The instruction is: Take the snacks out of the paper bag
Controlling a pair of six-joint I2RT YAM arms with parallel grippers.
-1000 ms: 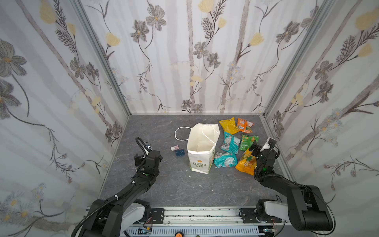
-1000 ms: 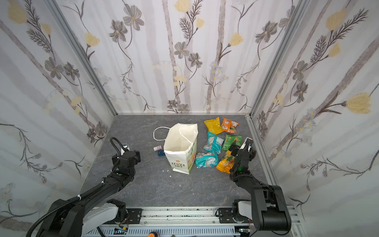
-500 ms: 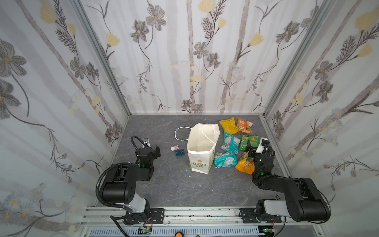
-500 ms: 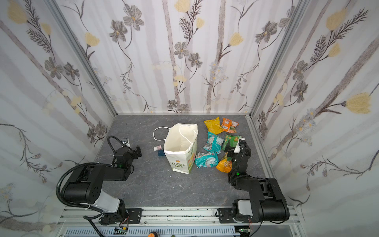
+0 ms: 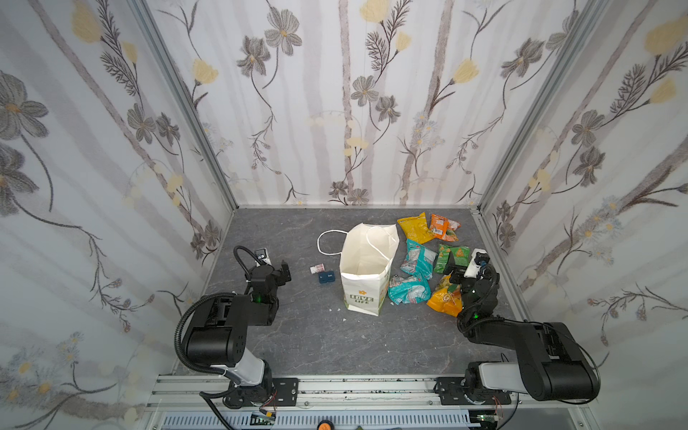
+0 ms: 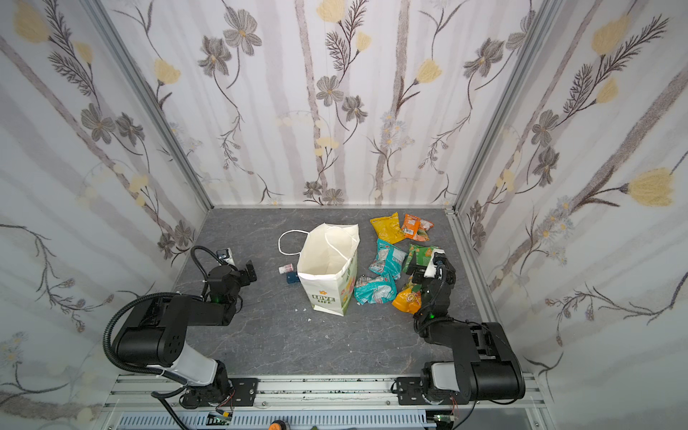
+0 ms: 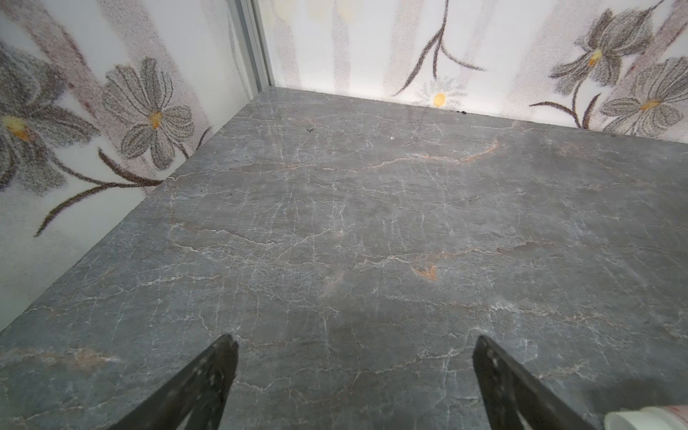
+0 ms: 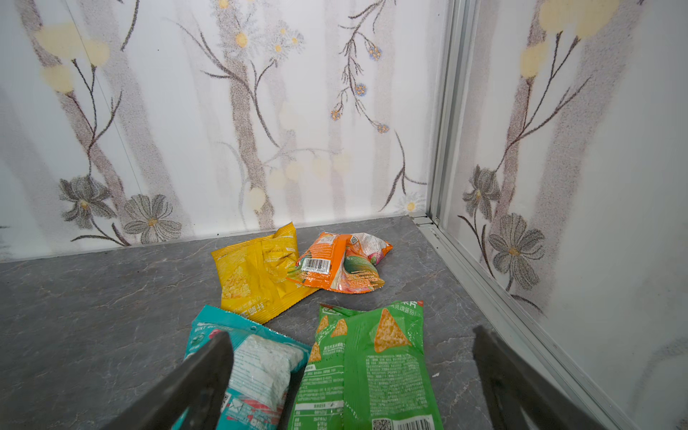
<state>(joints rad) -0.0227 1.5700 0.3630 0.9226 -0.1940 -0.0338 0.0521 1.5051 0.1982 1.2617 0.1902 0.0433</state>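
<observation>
Nearest, the left hand (image 7: 353,346) is seen wide open, nothing held, over bare grey marbled worktop (image 7: 335,223). The right hand (image 8: 352,335) is likewise spread wide & empty, poised over a green foil packet (image 8: 372,365); contact can't be told. All six snacks are laid out right of the upright white paper bag (image 5: 366,268): an orange foil packet (image 5: 443,298) & a teal foil packet (image 5: 407,290) nearest, a 2nd teal packet (image 5: 419,258) beyond, a yellow foil packet (image 5: 415,227) & a 2nd orange packet (image 5: 441,227) farthest. The bag's inside looks empty. Emptying is judged done; next, only a check of the bag's bottom is called for.
</observation>
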